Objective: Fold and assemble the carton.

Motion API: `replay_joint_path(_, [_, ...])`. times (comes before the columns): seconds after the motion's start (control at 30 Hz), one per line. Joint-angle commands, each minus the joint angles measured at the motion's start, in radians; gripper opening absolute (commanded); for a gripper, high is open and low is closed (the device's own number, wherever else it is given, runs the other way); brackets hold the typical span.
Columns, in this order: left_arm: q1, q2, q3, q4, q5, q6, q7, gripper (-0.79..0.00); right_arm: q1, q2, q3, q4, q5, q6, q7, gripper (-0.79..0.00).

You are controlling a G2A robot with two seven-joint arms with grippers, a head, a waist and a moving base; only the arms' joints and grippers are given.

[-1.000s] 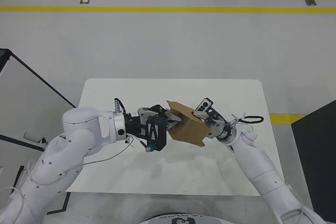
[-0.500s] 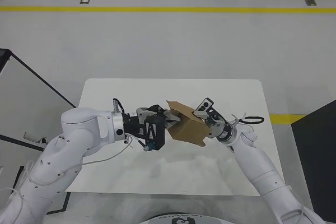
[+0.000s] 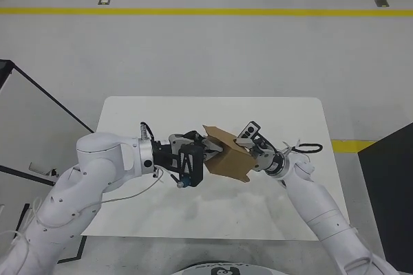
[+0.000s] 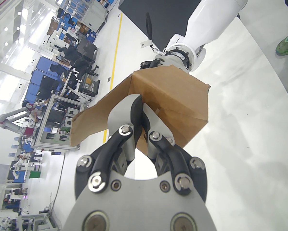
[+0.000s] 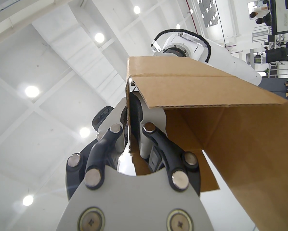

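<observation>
Corrugated carton is hanging above the table, between left gripper and right gripper. Each is clamping a wall edge, shut down onto the board, at opposite ends. Board is probably handling light, stiff, yet crushable: holding near scored folds seems best.

The top view looks steeply down from overhead onto the whole table, carton near centre. The left wrist view sits close behind the left gripper, facing across the table toward the right arm; the right wrist view sits close behind the right gripper, tilted up toward the ceiling. All three views share the carton.
</observation>
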Motion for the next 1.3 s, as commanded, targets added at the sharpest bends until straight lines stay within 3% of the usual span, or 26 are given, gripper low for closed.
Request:
replay_joint_path(0.0, [0.000, 0.000, 0.000, 0.000, 0.000, 0.000, 0.000, -0.785, 0.001, 0.000, 0.000, 0.001, 0.001, -0.002, 0.003, -0.785])
replay_joint_path(1.27, [-0.033, -0.007, 0.024, 0.034, -0.007, 0.004, -0.006, -0.785, 0.028, -0.004, 0.001, 0.036, 0.005, 0.005, 0.014, -0.785])
